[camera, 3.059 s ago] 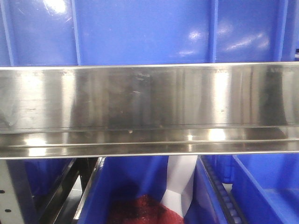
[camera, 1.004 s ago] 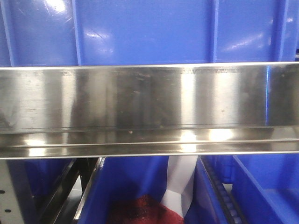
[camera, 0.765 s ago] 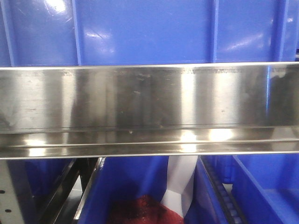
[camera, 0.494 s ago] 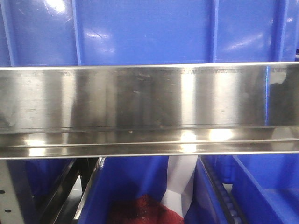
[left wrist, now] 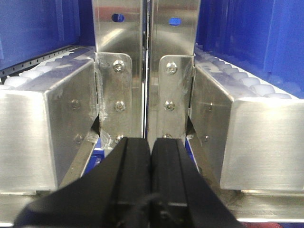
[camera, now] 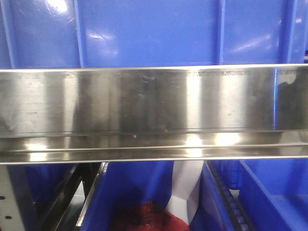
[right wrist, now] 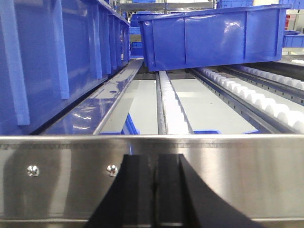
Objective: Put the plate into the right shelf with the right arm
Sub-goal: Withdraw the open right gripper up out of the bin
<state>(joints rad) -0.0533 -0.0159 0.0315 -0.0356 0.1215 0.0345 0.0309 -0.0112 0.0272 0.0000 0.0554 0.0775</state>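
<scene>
The plate is out of view in every frame. The right shelf shows as a broad brushed-steel front rail (camera: 154, 106) across the front view, with blue bins above and below it. My left gripper (left wrist: 151, 142) is shut and empty, its black fingers pressed together just in front of two steel upright posts (left wrist: 118, 71) of the rack. My right gripper (right wrist: 155, 159) is shut and empty, held close against the shelf's front rail (right wrist: 237, 175), with the roller level behind it.
A large blue bin (camera: 144, 29) sits above the rail. A lower blue bin holds something red (camera: 144, 216), next to a white shape (camera: 185, 187). In the right wrist view, white roller tracks (right wrist: 168, 104) run back to a blue bin (right wrist: 213, 33), and a row of blue bins (right wrist: 47, 61) stands at left.
My right gripper has moved down. In the front view, only the reflections on the steel rail shift slightly, with a dark patch growing at its right end.
</scene>
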